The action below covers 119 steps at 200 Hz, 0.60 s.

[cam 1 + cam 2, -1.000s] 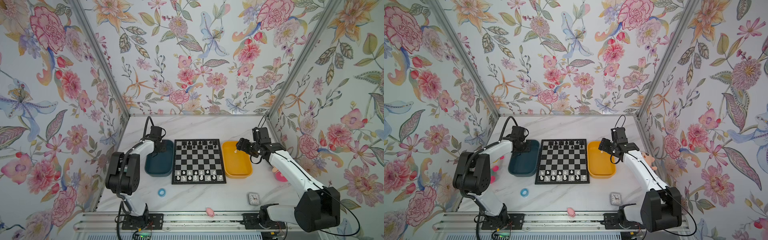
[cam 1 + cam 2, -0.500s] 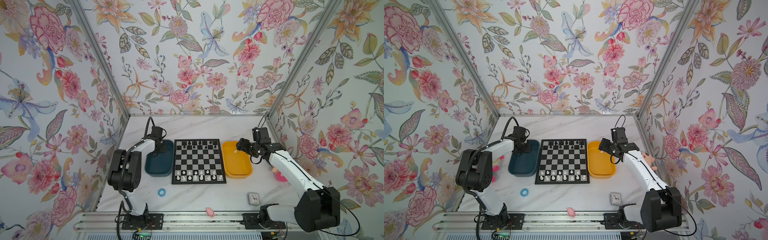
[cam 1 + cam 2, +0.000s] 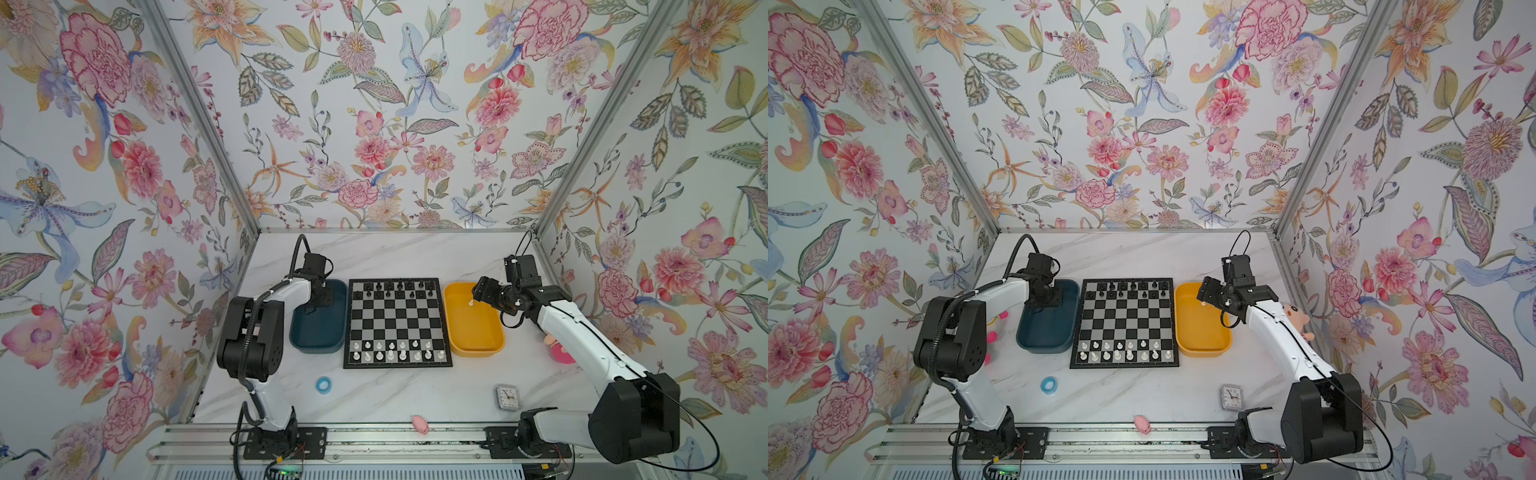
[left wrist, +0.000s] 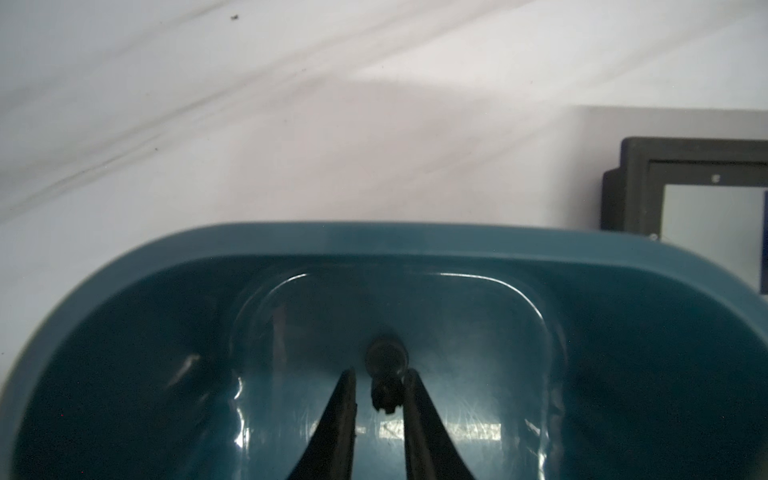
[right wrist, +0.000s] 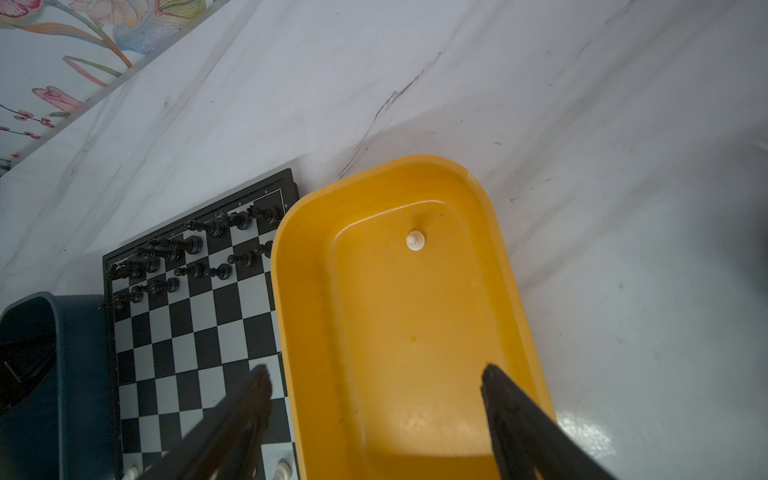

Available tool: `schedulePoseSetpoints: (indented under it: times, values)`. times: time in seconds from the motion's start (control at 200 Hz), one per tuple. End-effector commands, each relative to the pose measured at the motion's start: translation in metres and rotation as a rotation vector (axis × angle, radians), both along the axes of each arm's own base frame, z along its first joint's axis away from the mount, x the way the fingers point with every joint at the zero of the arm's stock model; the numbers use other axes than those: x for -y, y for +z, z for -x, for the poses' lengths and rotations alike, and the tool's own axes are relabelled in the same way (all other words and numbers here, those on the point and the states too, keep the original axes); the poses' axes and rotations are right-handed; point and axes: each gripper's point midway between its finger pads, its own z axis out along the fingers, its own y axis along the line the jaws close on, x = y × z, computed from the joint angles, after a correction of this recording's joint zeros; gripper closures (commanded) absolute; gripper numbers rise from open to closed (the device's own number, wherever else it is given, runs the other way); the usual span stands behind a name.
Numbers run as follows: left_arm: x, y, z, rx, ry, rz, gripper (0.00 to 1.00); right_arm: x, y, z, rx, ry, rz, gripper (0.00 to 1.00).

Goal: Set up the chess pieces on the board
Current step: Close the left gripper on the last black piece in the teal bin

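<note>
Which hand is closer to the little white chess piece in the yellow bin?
Right. The right hand hovers over the yellow bin, open, with the white piece just ahead of it. The left hand is down in the teal bin, across the board.

White arms (image 3: 582, 336) w/ blk joints (image 3: 266, 353), cables (image 3: 295, 257)

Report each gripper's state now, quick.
Left gripper: jaws narrowly open around a black piece in the teal bin, not clamped.
Right gripper: open, empty, above the yellow bin.
</note>
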Motion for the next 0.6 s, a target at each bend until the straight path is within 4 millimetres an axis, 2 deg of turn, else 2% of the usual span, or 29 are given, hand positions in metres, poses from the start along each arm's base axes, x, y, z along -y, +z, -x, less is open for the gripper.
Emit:
schedulePoseSetpoints:
  times: [0.0,0.591]
  values:
    - [-0.0042,0.0011,-0.0065,0.001,-0.003,-0.018,0.77,0.0015,-0.0079,0.0025,-0.032,0.003,0.005,0.19]
    - [0.0003,-0.0005,-0.0105,0.004,-0.008,0.004,0.84,-0.0012,-0.0138,0.0022,-0.051,0.004,-0.006,0.20]
